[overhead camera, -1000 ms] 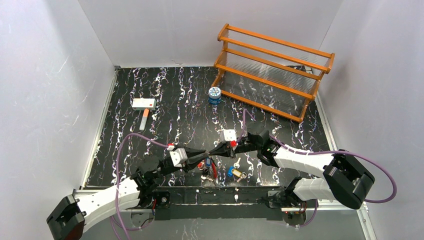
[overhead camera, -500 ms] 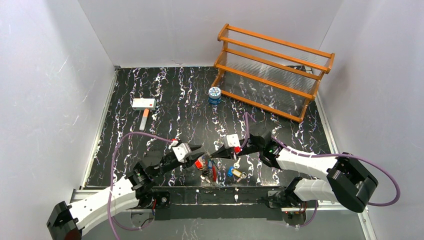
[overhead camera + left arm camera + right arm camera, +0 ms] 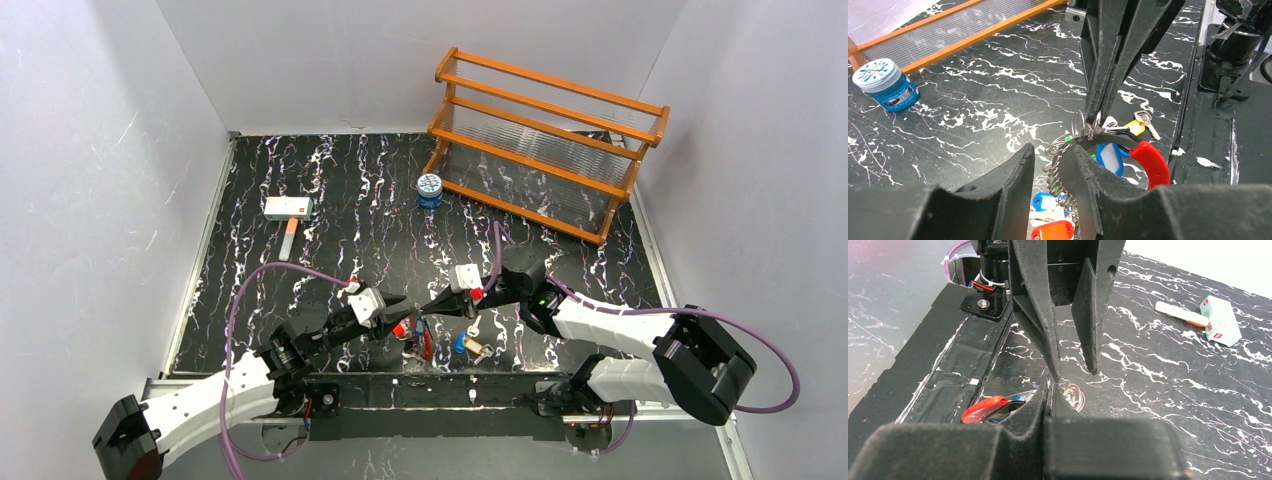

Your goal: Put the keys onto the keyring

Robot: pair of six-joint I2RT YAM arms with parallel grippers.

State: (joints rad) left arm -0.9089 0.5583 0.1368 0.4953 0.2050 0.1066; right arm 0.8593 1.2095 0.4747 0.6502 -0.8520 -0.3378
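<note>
Spreading since a second ago, the fingers of the left end effector [image 3: 397, 306] now stand apart, released, and that arm has drawn slightly back toward its base. The right end effector [image 3: 436, 306] is clenched, its tips pinching the top of the keyring [image 3: 1079, 127], a thin silvery loop held well above the worktop [image 3: 350, 200] near its front edge, between the two arms. In the left wrist view a short coil of small silver rings hangs from it into the gap between the left fingers [image 3: 1013, 175]. A red-headed key [image 3: 1152, 161] lies with its blade toward the ring; whether it is threaded on cannot be told. A blue key [image 3: 1108, 157], a yellow key [image 3: 1135, 128] and a silver key [image 3: 1147, 120] lie on the worktop just beside it.
</note>
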